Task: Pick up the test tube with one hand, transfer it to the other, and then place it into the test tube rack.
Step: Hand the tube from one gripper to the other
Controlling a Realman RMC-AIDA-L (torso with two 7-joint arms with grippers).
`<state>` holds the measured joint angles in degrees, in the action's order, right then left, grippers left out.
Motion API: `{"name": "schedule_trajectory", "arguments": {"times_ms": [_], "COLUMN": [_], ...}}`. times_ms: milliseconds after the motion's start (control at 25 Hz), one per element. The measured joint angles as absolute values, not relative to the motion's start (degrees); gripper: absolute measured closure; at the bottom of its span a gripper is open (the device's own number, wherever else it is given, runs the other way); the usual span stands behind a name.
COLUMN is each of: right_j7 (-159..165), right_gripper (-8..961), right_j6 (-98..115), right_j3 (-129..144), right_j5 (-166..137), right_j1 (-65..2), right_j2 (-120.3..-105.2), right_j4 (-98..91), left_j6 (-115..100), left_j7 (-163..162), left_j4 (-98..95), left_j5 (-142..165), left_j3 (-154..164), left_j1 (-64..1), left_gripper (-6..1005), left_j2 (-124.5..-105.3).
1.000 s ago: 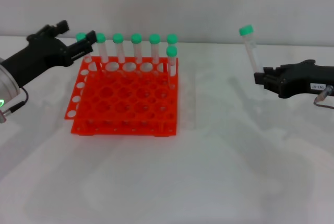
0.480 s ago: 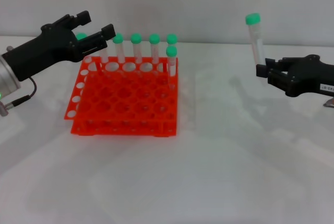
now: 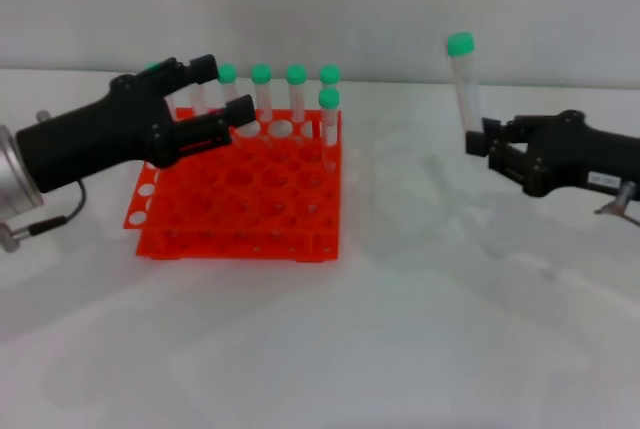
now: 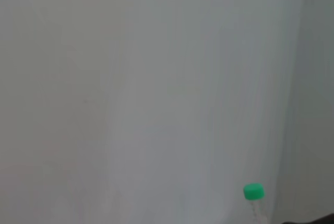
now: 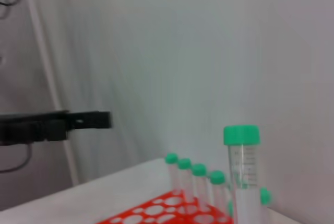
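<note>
The test tube [image 3: 466,99], clear with a green cap, stands nearly upright in my right gripper [image 3: 478,141], the black one with a white label, which is shut on its lower end, right of the rack. The tube also shows close in the right wrist view [image 5: 243,182], and its cap shows in the left wrist view [image 4: 253,191]. My left gripper [image 3: 226,95], black on a silver-grey forearm, is open and hovers over the back left of the orange-red test tube rack [image 3: 240,219]. It points toward the tube, well apart from it.
Several green-capped tubes [image 3: 296,94] stand in the rack's back row, one more [image 3: 328,119] at its right edge. They are just behind and beside my left gripper's fingers. The rack [image 5: 156,211] and my left gripper [image 5: 78,121] show in the right wrist view.
My left gripper has moved right and higher, over the rack's back left, fingers still open. My right gripper has carried the tube a little to the left.
</note>
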<state>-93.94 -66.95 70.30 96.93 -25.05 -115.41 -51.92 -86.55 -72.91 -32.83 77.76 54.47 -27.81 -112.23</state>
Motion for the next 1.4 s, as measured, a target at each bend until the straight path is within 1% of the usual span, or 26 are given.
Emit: {"name": "schedule_trajectory", "arguments": {"times_ms": [240, 560, 760, 880, 1400], "right_j7": [-100.17, -105.21, -106.25, -106.32, -106.83], "right_gripper": [775, 776, 776, 776, 776], "right_j6": [-70.85, -70.68, -70.42, -70.43, -70.55], "right_j3": [72.57, 79.74, 81.57, 81.65, 83.33], "right_j5": [101.51, 107.74, 109.7, 110.26, 111.63], "right_j1": [-26.63, -27.74, -28.22, -28.22, -28.39], "right_j2": [-115.83, -115.97, -116.02, -116.01, -116.02], "right_j4": [-46.14, -42.82, -42.09, -42.07, -42.4], "left_j6": [-85.85, -85.45, -84.42, -84.4, -84.4], "left_j7": [-72.48, -72.35, -72.01, -72.38, -72.42], "left_j4": [-32.47, -28.45, -27.25, -27.04, -25.3], "left_j5": [77.78, 77.8, 79.06, 80.22, 80.6], "left_j3": [54.39, 54.51, 54.69, 54.77, 56.2], "left_j1": [-28.48, -32.47, -33.49, -33.76, -35.2], "left_gripper": [138, 138, 137, 137, 160], "left_j2": [-114.51, -116.19, -117.85, -118.52, -118.93]}}
